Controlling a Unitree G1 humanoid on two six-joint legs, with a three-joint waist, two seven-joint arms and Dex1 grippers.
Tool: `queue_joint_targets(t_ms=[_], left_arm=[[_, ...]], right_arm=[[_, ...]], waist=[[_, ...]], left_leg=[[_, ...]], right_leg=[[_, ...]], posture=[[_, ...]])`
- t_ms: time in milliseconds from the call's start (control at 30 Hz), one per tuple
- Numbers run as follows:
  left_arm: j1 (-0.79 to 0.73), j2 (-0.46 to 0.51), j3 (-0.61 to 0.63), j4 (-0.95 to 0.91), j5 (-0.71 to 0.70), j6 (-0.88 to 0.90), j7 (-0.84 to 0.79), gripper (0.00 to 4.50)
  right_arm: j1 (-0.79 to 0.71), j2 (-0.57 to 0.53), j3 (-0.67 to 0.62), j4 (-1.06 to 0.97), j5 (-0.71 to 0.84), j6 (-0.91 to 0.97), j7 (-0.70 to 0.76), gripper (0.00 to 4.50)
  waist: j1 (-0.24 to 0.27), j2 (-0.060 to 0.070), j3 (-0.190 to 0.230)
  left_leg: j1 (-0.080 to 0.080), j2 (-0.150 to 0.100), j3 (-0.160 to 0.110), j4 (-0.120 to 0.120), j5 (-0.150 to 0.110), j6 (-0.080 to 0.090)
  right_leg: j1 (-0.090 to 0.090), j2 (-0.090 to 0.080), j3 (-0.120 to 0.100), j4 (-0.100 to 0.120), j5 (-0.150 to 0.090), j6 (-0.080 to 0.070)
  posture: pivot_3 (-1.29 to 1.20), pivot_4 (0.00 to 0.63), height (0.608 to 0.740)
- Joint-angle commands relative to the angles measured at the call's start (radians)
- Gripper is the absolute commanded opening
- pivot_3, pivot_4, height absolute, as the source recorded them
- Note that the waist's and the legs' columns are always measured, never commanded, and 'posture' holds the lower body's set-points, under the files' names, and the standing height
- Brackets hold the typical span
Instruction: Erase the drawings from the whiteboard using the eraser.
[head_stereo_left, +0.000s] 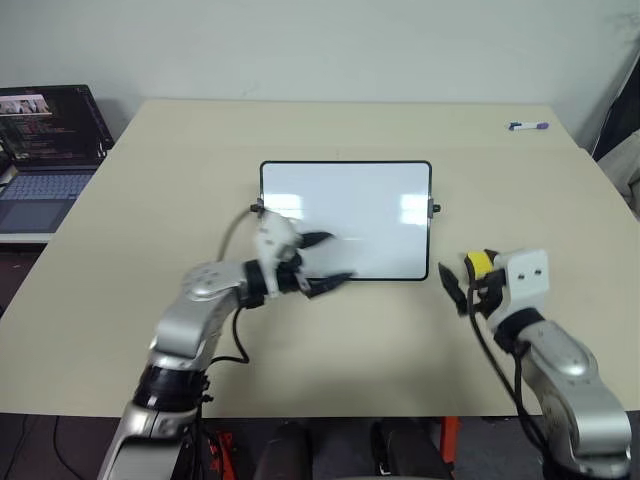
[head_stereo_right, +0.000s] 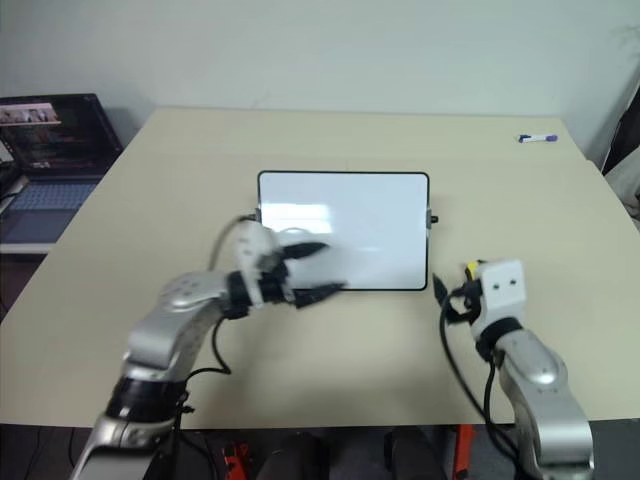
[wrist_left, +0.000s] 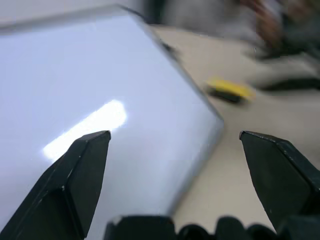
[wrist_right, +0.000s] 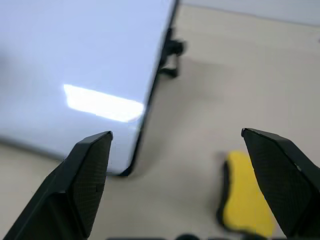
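The whiteboard (head_stereo_left: 370, 205) stands at the middle of the table, and its white face looks blank; the drawings are out of view. My left gripper (head_stereo_left: 340, 258) is open over the board's near left corner, with nothing between its fingers (wrist_left: 80, 170). The eraser (head_stereo_left: 480, 264), a small yellow block with a dark underside, lies on the table just off the board's near right corner. My right gripper (wrist_right: 176, 133) is open above it. The eraser (wrist_right: 245, 200) sits loose on the tabletop near one finger.
A purple-capped white marker (head_stereo_left: 528, 126) lies at the table's far right corner. An open laptop (head_stereo_left: 45, 150) stands on a lower surface off the table's left edge. A wall runs behind the table.
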Motion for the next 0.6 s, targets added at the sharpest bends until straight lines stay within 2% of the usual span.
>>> queue_joint_targets(t_ms=[33, 100, 200, 300, 367, 500, 600], left_arm=[[0.189, -0.055, 0.123, -0.163, -0.087, 0.059, 0.131, 4.5], [0.307, -0.083, 0.14, -0.181, -0.087, 0.039, 0.156, 4.5], [0.394, -0.138, 0.163, -0.159, 0.008, -0.066, 0.272, 4.5], [0.422, -0.175, 0.138, -0.173, 0.1, -0.15, 0.368, 4.5], [0.429, -0.194, 0.106, -0.179, 0.176, -0.207, 0.429, 4.5], [0.44, -0.231, 0.043, -0.183, 0.256, -0.27, 0.503, 4.5], [0.468, -0.249, 0.02, -0.174, 0.295, -0.31, 0.538, 4.5]], right_arm=[[0.091, 0.062, 0.013, 0.043, -0.039, -0.254, -0.038, 4.46], [0.129, 0.095, 0.01, 0.117, -0.049, -0.373, -0.046, 4.46], [0.127, 0.13, -0.025, 0.224, -0.031, -0.484, -0.061, 4.46], [0.092, 0.129, -0.079, 0.287, 0.025, -0.497, -0.051, 4.46], [0.081, 0.11, -0.1, 0.302, 0.048, -0.494, -0.029, 4.46], [0.088, 0.082, -0.125, 0.282, 0.077, -0.478, -0.01, 4.46], [0.094, 0.069, -0.131, 0.257, 0.094, -0.451, -0.009, 4.46]], waist=[[0.0, 0.0, -0.002], [0.002, 0.0, -0.003], [0.009, -0.004, 0.0], [0.012, -0.004, 0.001], [0.012, -0.005, 0.0], [0.011, -0.004, 0.0], [0.008, -0.004, 0.0]], left_leg=[[0.001, 0.0, 0.001, 0.0, 0.0, 0.0], [0.005, -0.001, 0.002, 0.0, 0.0, 0.0], [0.019, -0.001, 0.001, 0.0, 0.0, 0.0], [0.026, -0.001, 0.0, 0.0, 0.001, 0.002], [0.031, -0.001, 0.001, 0.0, 0.002, 0.003], [0.031, -0.001, 0.002, 0.0, 0.002, 0.003], [0.03, -0.001, 0.002, -0.002, 0.001, 0.002]], right_leg=[[0.0, -0.001, 0.001, 0.0, 0.0, 0.0], [0.004, -0.001, 0.001, 0.0, 0.0, 0.001], [0.019, -0.001, 0.0, -0.002, 0.0, 0.001], [0.026, -0.001, 0.0, -0.002, -0.002, 0.003], [0.032, -0.001, 0.001, -0.002, -0.006, -0.001], [0.031, 0.0, 0.002, -0.002, -0.003, 0.004], [0.029, 0.0, 0.001, -0.002, -0.001, 0.0]], posture=[[0.0, 0.15, 0.74], [0.0, 0.15, 0.74], [0.0, 0.15, 0.74], [0.0, 0.15, 0.74], [0.0, 0.15, 0.74], [0.0, 0.15, 0.74], [0.0, 0.15, 0.74]])
